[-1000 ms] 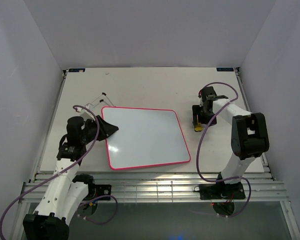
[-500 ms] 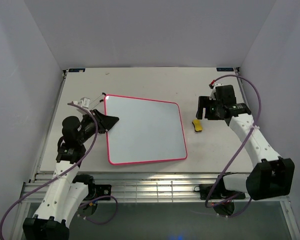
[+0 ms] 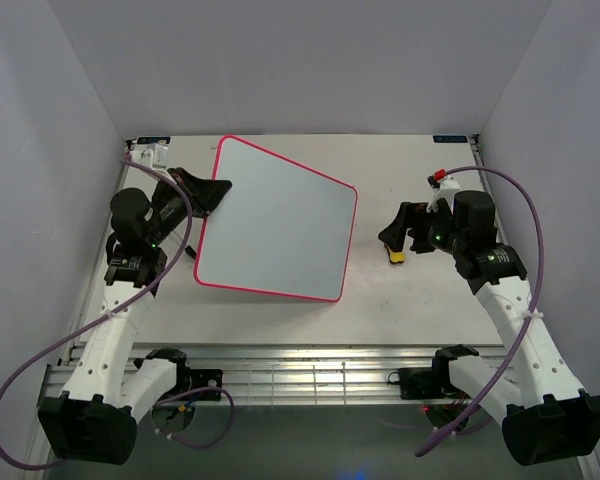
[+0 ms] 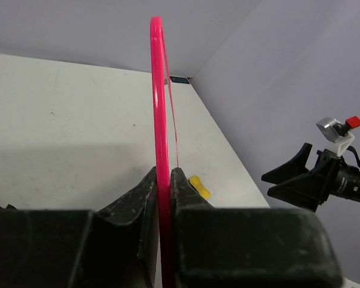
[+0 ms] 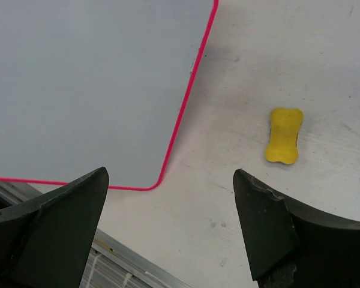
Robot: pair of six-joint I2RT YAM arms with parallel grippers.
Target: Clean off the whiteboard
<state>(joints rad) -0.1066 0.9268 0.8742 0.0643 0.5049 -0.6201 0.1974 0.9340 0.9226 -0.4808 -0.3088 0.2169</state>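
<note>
– Top external first: where is the large glossy white rectangular whiteboard with the thin pink-red frame [image 3: 275, 225]?
– At the left-middle of the pale flat table [image 3: 430, 170], tilted, its far left corner raised towards the back wall. The left gripper [image 3: 212, 190] has it by the left edge. I cannot tell whether the board's other edge rests on the table.
– And the right arm?
– The right gripper [image 3: 392, 232] hangs right of the board and apart from it, well above a small yellow bone-shaped eraser block [image 3: 395, 256] that lies on the table.
– Left wrist camera?
– The board is seen edge-on, its pink rim [image 4: 160, 120] standing upright and running away from the lens. The black fingers [image 4: 145, 192] are clamped on that rim from both sides, so the left gripper [image 4: 163, 177] is grasping the whiteboard. The yellow eraser [image 4: 199, 187] shows just past the right-hand finger, down on the table [image 4: 60, 120]. Farther right, the right gripper [image 4: 266, 184] is in the air with its two fingers spread.
– Right wrist camera?
– The fingers [image 5: 60, 222] stand wide apart, holding nothing: the right gripper [image 5: 169, 173] is released. Below it, the board's plain face [image 5: 90, 78] fills the upper left, one rounded corner between the fingers. The eraser [image 5: 284, 135] lies on the bare table [image 5: 240, 60], well clear of the board. A ribbed metal rail [image 5: 126, 264] runs along the bottom.
</note>
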